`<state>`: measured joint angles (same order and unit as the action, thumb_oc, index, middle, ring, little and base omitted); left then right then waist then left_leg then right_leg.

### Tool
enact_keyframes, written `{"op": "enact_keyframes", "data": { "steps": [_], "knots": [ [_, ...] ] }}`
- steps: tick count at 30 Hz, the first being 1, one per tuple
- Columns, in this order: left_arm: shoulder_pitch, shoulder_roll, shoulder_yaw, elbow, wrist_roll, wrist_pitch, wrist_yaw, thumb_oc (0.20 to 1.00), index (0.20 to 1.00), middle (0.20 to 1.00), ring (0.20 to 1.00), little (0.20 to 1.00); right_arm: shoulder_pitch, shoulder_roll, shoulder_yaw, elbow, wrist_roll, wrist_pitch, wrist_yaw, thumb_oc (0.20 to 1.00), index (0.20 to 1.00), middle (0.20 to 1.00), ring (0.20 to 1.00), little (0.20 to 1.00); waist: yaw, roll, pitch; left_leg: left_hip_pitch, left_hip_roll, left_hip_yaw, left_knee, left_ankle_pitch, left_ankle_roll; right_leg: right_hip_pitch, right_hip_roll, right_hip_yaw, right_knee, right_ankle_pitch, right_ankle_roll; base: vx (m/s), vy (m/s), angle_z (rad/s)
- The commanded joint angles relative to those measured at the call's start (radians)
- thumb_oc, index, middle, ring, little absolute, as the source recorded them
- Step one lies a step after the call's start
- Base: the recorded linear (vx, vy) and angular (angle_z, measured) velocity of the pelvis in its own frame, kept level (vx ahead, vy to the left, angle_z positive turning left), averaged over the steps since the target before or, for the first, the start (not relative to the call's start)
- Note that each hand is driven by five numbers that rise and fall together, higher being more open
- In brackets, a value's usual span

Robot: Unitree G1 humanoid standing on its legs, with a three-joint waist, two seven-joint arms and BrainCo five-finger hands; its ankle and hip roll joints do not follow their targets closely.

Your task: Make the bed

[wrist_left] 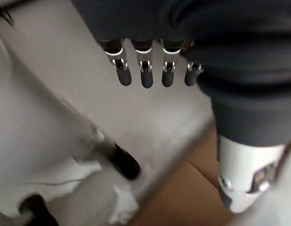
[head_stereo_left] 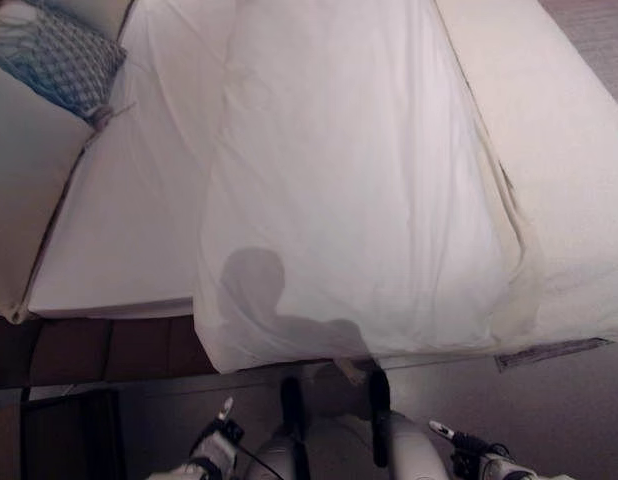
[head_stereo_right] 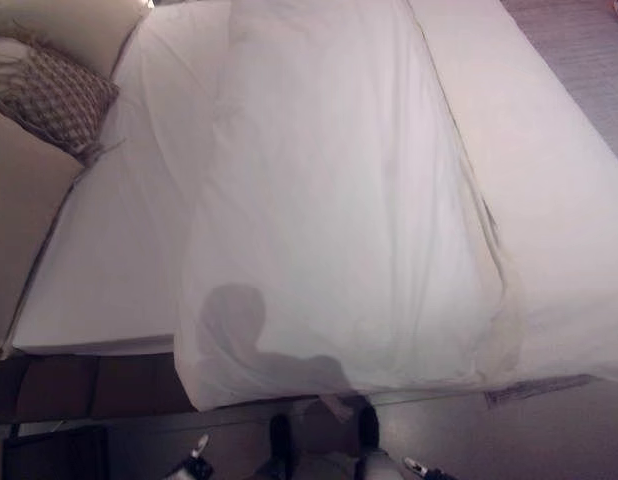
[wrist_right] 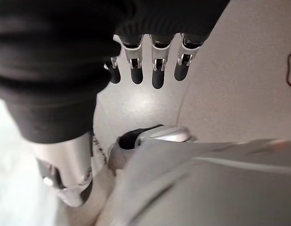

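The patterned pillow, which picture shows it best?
The left eye view: the patterned pillow sits large at the bed's head corner, its weave clear. The right eye view shows it too, darker. The wrist views show the hanging hands and floor.

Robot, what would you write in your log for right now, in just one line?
white duvet: lying down the bed's middle, mattress bare beside it | patterned pillow: at corner | left hand: open, holding nothing | right hand: open, holding nothing
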<state>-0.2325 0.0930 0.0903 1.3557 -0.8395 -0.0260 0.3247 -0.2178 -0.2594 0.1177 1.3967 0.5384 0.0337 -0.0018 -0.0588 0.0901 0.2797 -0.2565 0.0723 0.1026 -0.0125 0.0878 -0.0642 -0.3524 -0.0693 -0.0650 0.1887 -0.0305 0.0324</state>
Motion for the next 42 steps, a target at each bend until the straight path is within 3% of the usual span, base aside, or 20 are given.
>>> {"op": "enact_keyframes", "data": {
  "steps": [1, 3, 4, 5, 8, 10, 14, 15, 16, 18, 19, 21, 23, 26, 30, 33, 38, 42],
  "knots": [
    [-0.007, 0.009, -0.048, -0.013, 0.081, -0.016, -0.055, 1.0, 1.0, 1.0, 1.0, 1.0, 0.014, -0.004, 0.021, -0.035, -0.035, -0.028, 0.014, 1.0, 1.0, 1.0, 1.0, 1.0, -0.001, -0.059, -0.015, -0.028, 0.007, -0.012, 0.002, 0.0, -0.011, 0.041, -0.088, 0.046, -0.16, 0.118, 0.112, 0.0, 0.0, 0.0],
    [0.032, 0.017, -0.151, -0.116, 0.218, -0.027, -0.09, 1.0, 1.0, 1.0, 1.0, 1.0, 0.033, -0.008, 0.031, -0.1, -0.038, -0.052, 0.012, 1.0, 1.0, 1.0, 1.0, 1.0, -0.001, -0.058, -0.014, -0.03, 0.007, -0.017, 0.001, 0.005, -0.012, 0.042, -0.087, 0.043, -0.163, 0.119, 0.113, 0.0, 0.0, 0.0],
    [0.073, 0.034, -0.234, -0.241, 0.319, -0.047, -0.093, 1.0, 1.0, 1.0, 1.0, 1.0, 0.055, -0.013, 0.047, -0.156, -0.052, -0.071, 0.011, 1.0, 1.0, 1.0, 1.0, 1.0, -0.001, -0.056, -0.009, -0.03, 0.006, -0.02, 0.002, 0.005, -0.012, 0.045, -0.087, 0.041, -0.163, 0.118, 0.114, 0.01, -0.042, 0.04],
    [0.147, 0.087, -0.299, -0.443, 0.358, -0.068, -0.161, 1.0, 1.0, 1.0, 1.0, 1.0, 0.097, -0.027, 0.063, -0.276, -0.067, -0.098, 0.007, 1.0, 1.0, 1.0, 1.0, 1.0, 0.0, -0.054, -0.005, -0.033, 0.007, -0.027, 0.006, 0.007, -0.013, 0.049, -0.088, 0.035, -0.162, 0.114, 0.116, 0.01, -0.033, 0.06],
    [0.178, 0.13, -0.337, -0.514, 0.426, -0.084, -0.219, 1.0, 1.0, 1.0, 1.0, 1.0, 0.115, -0.032, 0.061, -0.324, -0.059, -0.117, 0.007, 1.0, 1.0, 1.0, 1.0, 1.0, 0.001, -0.052, -0.005, -0.034, 0.006, -0.032, 0.006, 0.007, -0.014, 0.052, -0.088, 0.032, -0.163, 0.112, 0.116, 0.01, -0.017, 0.16],
    [0.181, 0.21, -0.4, -0.594, 0.515, -0.157, -0.291, 1.0, 1.0, 1.0, 1.0, 1.0, 0.124, -0.054, 0.095, -0.452, -0.053, -0.172, 0.013, 1.0, 1.0, 1.0, 1.0, 1.0, 0.003, -0.055, -0.006, -0.039, 0.005, -0.037, 0.008, 0.006, -0.017, 0.05, -0.086, 0.028, -0.159, 0.105, 0.118, 0.01, -0.013, 0.11],
    [0.152, 0.263, -0.452, -0.66, 0.492, -0.224, -0.372, 1.0, 1.0, 1.0, 1.0, 1.0, 0.106, -0.102, 0.144, -0.574, -0.061, -0.218, 0.046, 1.0, 1.0, 1.0, 1.0, 1.0, 0.004, -0.06, -0.001, -0.048, 0.005, -0.039, 0.013, 0.003, -0.02, 0.041, -0.083, 0.027, -0.152, 0.1, 0.119, 0.0, 0.0, 0.0],
    [0.121, 0.299, -0.504, -0.705, 0.488, -0.246, -0.445, 1.0, 1.0, 1.0, 1.0, 1.0, 0.087, -0.134, 0.175, -0.648, -0.017, -0.231, 0.109, 1.0, 1.0, 1.0, 1.0, 1.0, 0.004, -0.065, 0.003, -0.054, 0.004, -0.035, 0.017, 0.0, -0.021, 0.031, -0.081, 0.031, -0.145, 0.099, 0.12, 0.0, 0.0, 0.0],
    [0.121, 0.299, -0.504, -0.705, 0.488, -0.246, -0.445, 1.0, 1.0, 1.0, 1.0, 1.0, 0.087, -0.134, 0.175, -0.648, -0.017, -0.231, 0.109, 1.0, 1.0, 1.0, 1.0, 1.0, 0.004, -0.065, 0.001, -0.057, 0.004, -0.035, 0.017, 0.001, -0.021, 0.028, -0.081, 0.031, -0.145, 0.1, 0.12, -0.03, -0.005, 0.02],
    [0.051, 0.347, -0.58, -0.778, 0.466, -0.252, -0.534, 1.0, 1.0, 1.0, 1.0, 1.0, 0.033, -0.191, 0.234, -0.73, 0.078, -0.224, 0.227, 1.0, 1.0, 1.0, 1.0, 1.0, 0.004, -0.069, 0.011, -0.079, 0.005, -0.032, 0.03, -0.001, -0.023, -0.002, -0.076, 0.034, -0.122, 0.095, 0.119, -0.05, 0.0, -0.01],
    [0.051, 0.347, -0.58, -0.778, 0.466, -0.252, -0.534, 1.0, 1.0, 1.0, 1.0, 1.0, 0.033, -0.191, 0.234, -0.73, 0.078, -0.224, 0.227, 1.0, 1.0, 1.0, 1.0, 1.0, 0.004, -0.068, 0.011, -0.079, 0.005, -0.032, 0.03, -0.001, -0.023, -0.003, -0.076, 0.034, -0.122, 0.095, 0.119, -0.07, -0.014, -0.01],
    [-0.05, 0.371, -0.649, -0.795, 0.444, -0.241, -0.627, 1.0, 1.0, 1.0, 1.0, 1.0, -0.054, -0.221, 0.284, -0.734, 0.177, -0.193, 0.348, 1.0, 1.0, 1.0, 1.0, 1.0, 0.005, -0.073, 0.027, -0.111, 0.007, -0.031, 0.055, -0.002, -0.026, -0.039, -0.069, 0.034, -0.093, 0.089, 0.115, -0.08, -0.024, -0.01],
    [-0.079, 0.375, -0.665, -0.804, 0.435, -0.237, -0.649, 1.0, 1.0, 1.0, 1.0, 1.0, -0.082, -0.224, 0.297, -0.723, 0.193, -0.185, 0.37, 1.0, 1.0, 1.0, 1.0, 1.0, 0.006, -0.073, 0.031, -0.123, 0.007, -0.033, 0.065, -0.003, -0.026, -0.05, -0.068, 0.033, -0.084, 0.086, 0.115, -0.08, -0.017, -0.02],
    [-0.288, 0.422, -0.781, -0.815, 0.322, -0.154, -0.839, 1.0, 1.0, 1.0, 1.0, 1.0, -0.246, -0.249, 0.366, -0.68, 0.258, -0.105, 0.494, 1.0, 1.0, 1.0, 1.0, 1.0, 0.007, -0.066, 0.061, -0.211, 0.007, -0.045, 0.117, 0.0, -0.032, -0.142, -0.062, 0.028, -0.017, 0.078, 0.111, -0.12, -0.027, 0.03],
    [-0.397, 0.426, -0.823, -0.799, 0.272, -0.132, -0.901, 1.0, 1.0, 1.0, 1.0, 1.0, -0.323, -0.242, 0.389, -0.652, 0.314, -0.058, 0.562, 1.0, 1.0, 1.0, 1.0, 1.0, 0.006, -0.064, 0.07, -0.276, 0.007, -0.052, 0.154, 0.001, -0.037, -0.205, -0.061, 0.024, 0.021, 0.073, 0.109, -0.07, -0.018, 0.06],
    [-0.461, 0.401, -0.82, -0.764, 0.278, -0.142, -0.889, 1.0, 1.0, 1.0, 1.0, 1.0, -0.371, -0.221, 0.385, -0.624, 0.352, -0.049, 0.573, 1.0, 1.0, 1.0, 1.0, 1.0, 0.008, -0.064, 0.075, -0.316, 0.008, -0.057, 0.175, 0.002, -0.038, -0.249, -0.062, 0.023, 0.049, 0.07, 0.109, -0.09, -0.018, 0.1],
    [-0.579, 0.315, -0.665, -0.585, 0.321, -0.197, -0.713, 1.0, 1.0, 1.0, 1.0, 1.0, -0.514, -0.174, 0.305, -0.515, 0.419, -0.065, 0.516, 1.0, 1.0, 1.0, 1.0, 1.0, 0.011, -0.068, 0.087, -0.434, 0.018, -0.07, 0.244, -0.005, -0.042, -0.362, -0.066, 0.017, 0.122, 0.057, 0.103, -0.06, -0.018, 0.08],
    [-0.687, 0.308, -0.604, -0.457, 0.405, -0.245, -0.534, 1.0, 1.0, 1.0, 1.0, 1.0, -0.64, -0.171, 0.273, -0.409, 0.452, -0.091, 0.45, 1.0, 1.0, 1.0, 1.0, 1.0, 0.012, -0.075, 0.106, -0.509, 0.022, -0.075, 0.302, -0.015, -0.046, -0.439, -0.068, 0.017, 0.19, 0.04, 0.097, -0.03, -0.008, 0.04]
  ]
}}
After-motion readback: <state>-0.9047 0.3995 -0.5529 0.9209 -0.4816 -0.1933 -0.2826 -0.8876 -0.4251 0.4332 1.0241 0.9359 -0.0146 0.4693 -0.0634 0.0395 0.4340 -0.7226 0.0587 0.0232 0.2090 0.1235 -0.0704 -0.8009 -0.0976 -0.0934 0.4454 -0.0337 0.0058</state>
